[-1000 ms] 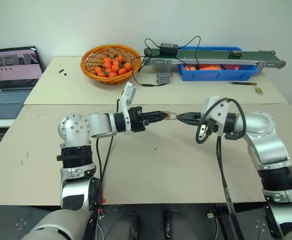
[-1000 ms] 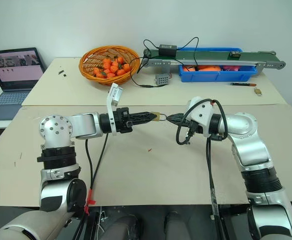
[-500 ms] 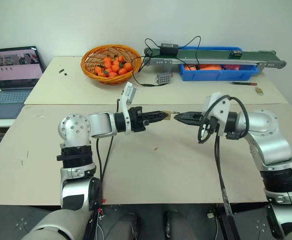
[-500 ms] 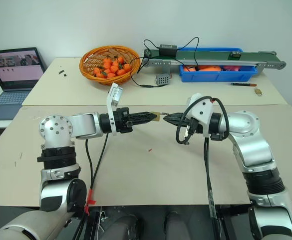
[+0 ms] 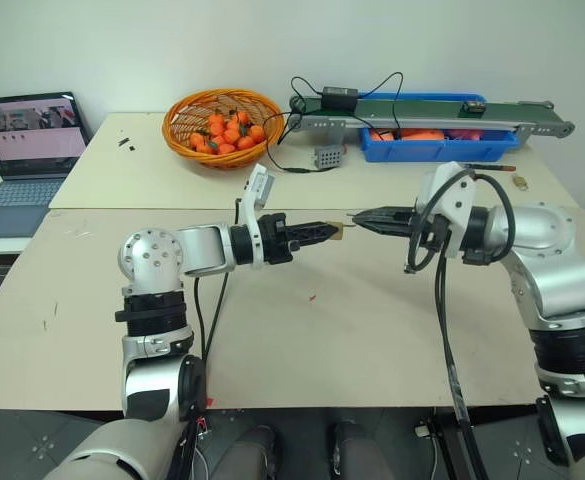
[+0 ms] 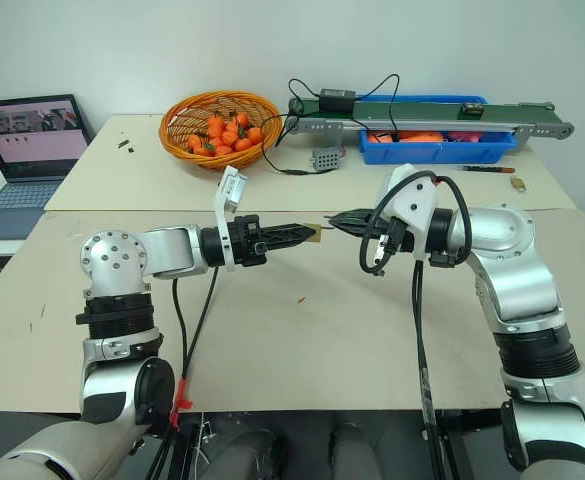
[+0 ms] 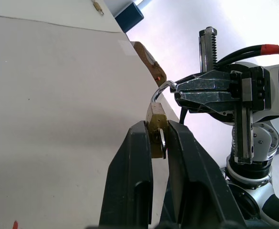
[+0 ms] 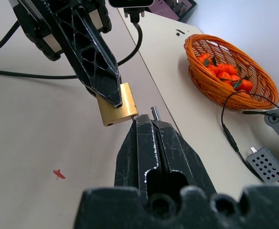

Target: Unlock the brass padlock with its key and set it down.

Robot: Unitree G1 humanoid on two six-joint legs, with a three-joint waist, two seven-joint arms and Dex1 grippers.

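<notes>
The brass padlock (image 7: 156, 114) hangs above the middle of the table, its body pinched between the fingertips of my left gripper (image 5: 329, 231), which points toward the right arm. My right gripper (image 5: 357, 217) faces it tip to tip and is shut on the silver shackle (image 7: 162, 89). One shackle leg (image 8: 154, 112) sticks out past the right fingertips, beside the brass body (image 8: 116, 109). A thin silver piece (image 7: 162, 142) sits at the padlock's far end between the left fingers; I cannot tell whether it is the key.
At the back stand a basket of oranges (image 5: 222, 120), a conveyor (image 5: 442, 110) over a blue bin (image 5: 437, 148), a small grey box (image 5: 326, 156), a pen (image 5: 487, 167) and a brownish-gold object (image 5: 518, 181). A laptop (image 5: 27, 135) sits far left. A cable loops under the right wrist.
My right gripper has risen a little, staying shut at the shackle. The left gripper and the padlock body have not moved.
</notes>
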